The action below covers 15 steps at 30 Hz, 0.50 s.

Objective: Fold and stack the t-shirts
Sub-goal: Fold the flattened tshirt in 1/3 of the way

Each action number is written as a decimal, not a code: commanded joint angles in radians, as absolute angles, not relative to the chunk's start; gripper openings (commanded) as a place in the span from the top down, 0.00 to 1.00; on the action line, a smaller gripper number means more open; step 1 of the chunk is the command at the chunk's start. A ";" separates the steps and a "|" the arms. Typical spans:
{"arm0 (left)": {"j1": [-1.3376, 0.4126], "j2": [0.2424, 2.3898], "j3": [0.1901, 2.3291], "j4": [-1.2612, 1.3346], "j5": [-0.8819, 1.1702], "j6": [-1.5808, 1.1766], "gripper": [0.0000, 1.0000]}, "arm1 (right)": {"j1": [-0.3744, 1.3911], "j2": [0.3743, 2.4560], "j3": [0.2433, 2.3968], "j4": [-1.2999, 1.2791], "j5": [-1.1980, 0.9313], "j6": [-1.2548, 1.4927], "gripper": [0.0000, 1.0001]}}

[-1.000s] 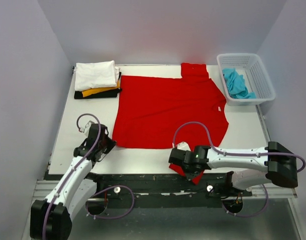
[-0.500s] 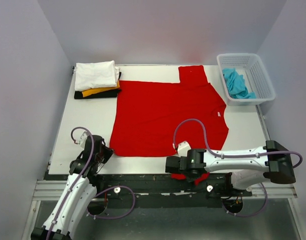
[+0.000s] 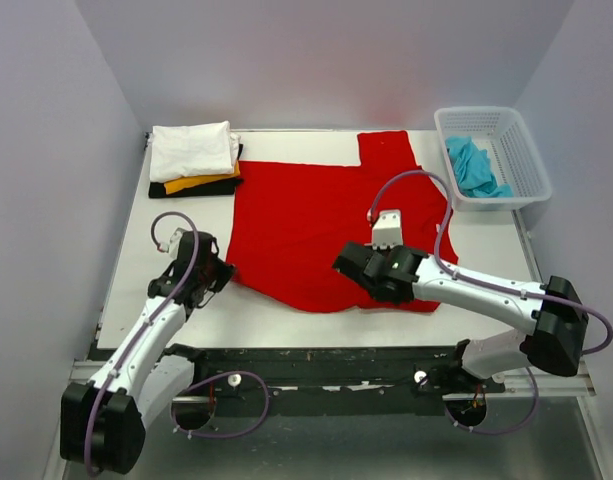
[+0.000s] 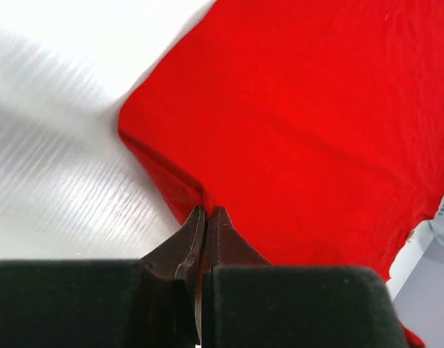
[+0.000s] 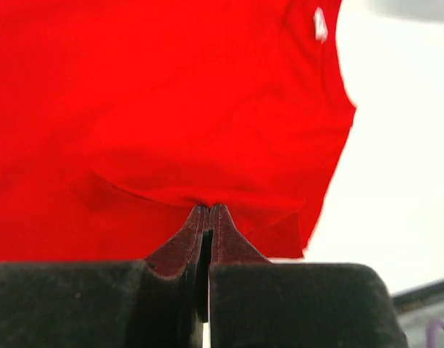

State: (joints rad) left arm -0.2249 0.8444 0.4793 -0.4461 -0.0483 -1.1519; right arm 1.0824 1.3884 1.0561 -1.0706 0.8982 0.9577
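The bright red t-shirt lies spread on the white table, one sleeve toward the back. My left gripper is shut on its near left hem corner; in the left wrist view the closed tips pinch the red cloth at its edge. My right gripper is over the shirt's near right part, shut on a lifted fold of the red cloth at the closed tips. A folded stack of a white, a yellow-orange and a black tee sits at the back left. A turquoise tee lies in the basket.
The white lattice basket stands at the back right corner. Bare table lies between the stack and my left arm, and to the right of the shirt. The table's near edge has a black rail.
My right gripper has moved from the table's near edge up over the shirt, carrying the near sleeve with it. My left gripper has stayed shut on the hem corner and moved only a little.
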 commanded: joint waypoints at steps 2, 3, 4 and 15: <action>-0.230 0.995 0.616 -0.409 -0.132 -1.150 1.00 | 0.908 1.343 0.996 -0.480 1.031 0.505 0.99; -0.225 1.026 0.639 -0.412 -0.141 -1.145 1.00 | 0.877 1.349 0.995 -0.429 1.026 0.467 0.99; -0.222 1.052 0.665 -0.414 -0.154 -1.143 1.00 | 0.858 1.358 0.996 -0.396 1.029 0.428 0.99; -0.176 1.311 0.895 -0.420 -0.178 -1.122 1.00 | 0.655 1.534 1.069 -0.100 0.989 0.153 0.99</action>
